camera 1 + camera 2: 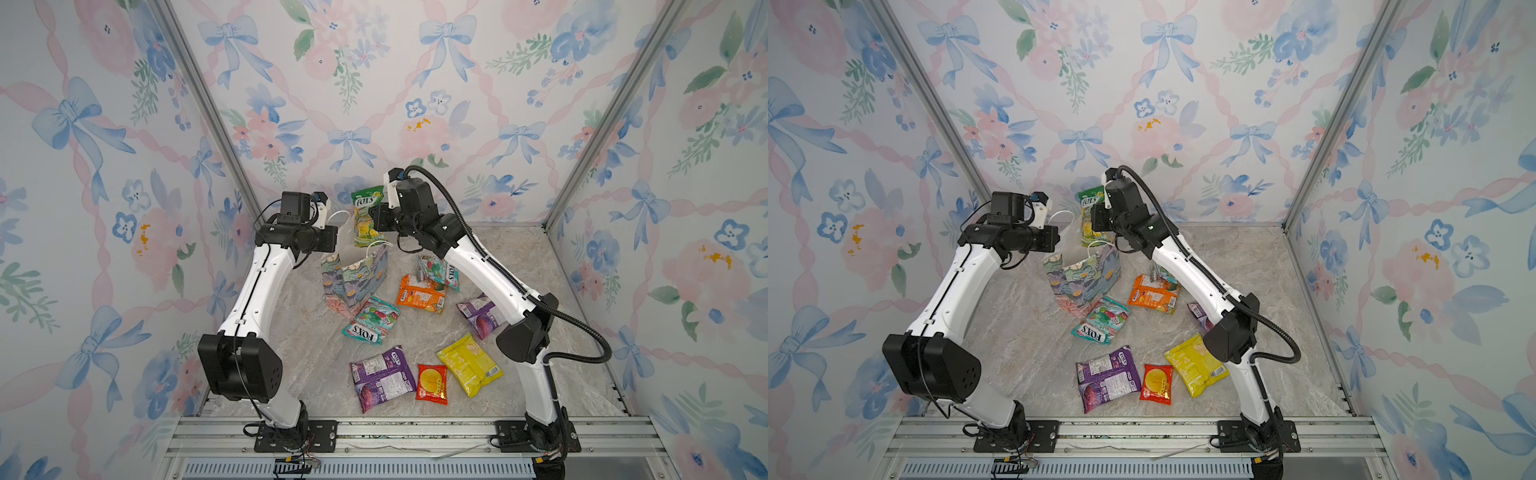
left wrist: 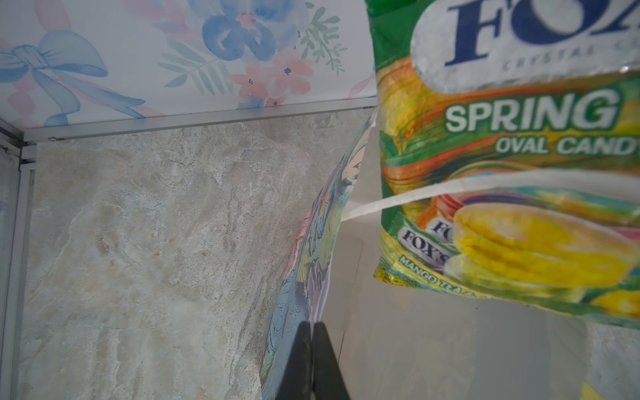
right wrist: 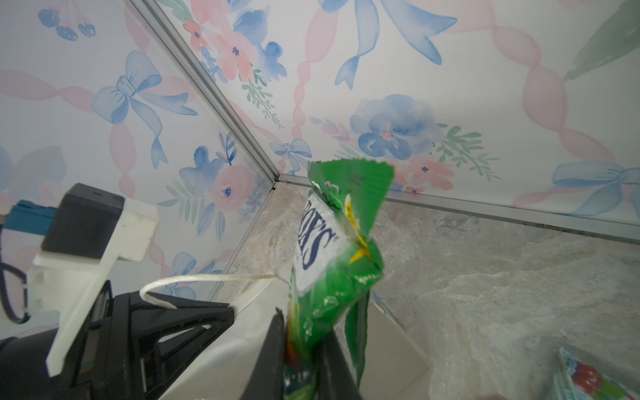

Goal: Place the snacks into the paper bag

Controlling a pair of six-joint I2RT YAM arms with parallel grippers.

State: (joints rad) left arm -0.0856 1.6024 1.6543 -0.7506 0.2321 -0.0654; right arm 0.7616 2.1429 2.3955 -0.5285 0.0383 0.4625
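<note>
Green-yellow packet (image 3: 332,277) clamped between nearly closed fingers of right gripper (image 3: 301,322), hanging upright above the open mouth of the paper bag (image 1: 357,282). Left gripper (image 2: 311,323) fingers pressed fully together, pinching the bag wall at its rim. Bag stands upright on the grey marble-look tabletop (image 1: 307,365). From the bag: teal packet (image 1: 370,322) just beside at 5 o'clock, orange packet (image 1: 420,294) at 3, purple packet (image 1: 382,378), red packet (image 1: 432,383) and yellow packet (image 1: 469,369) toward 5–6. Floral bow wallpaper (image 1: 374,83) on three sides, aluminium posts (image 1: 208,104) at the corners, rail (image 1: 415,428) along the 6 o'clock edge.
</note>
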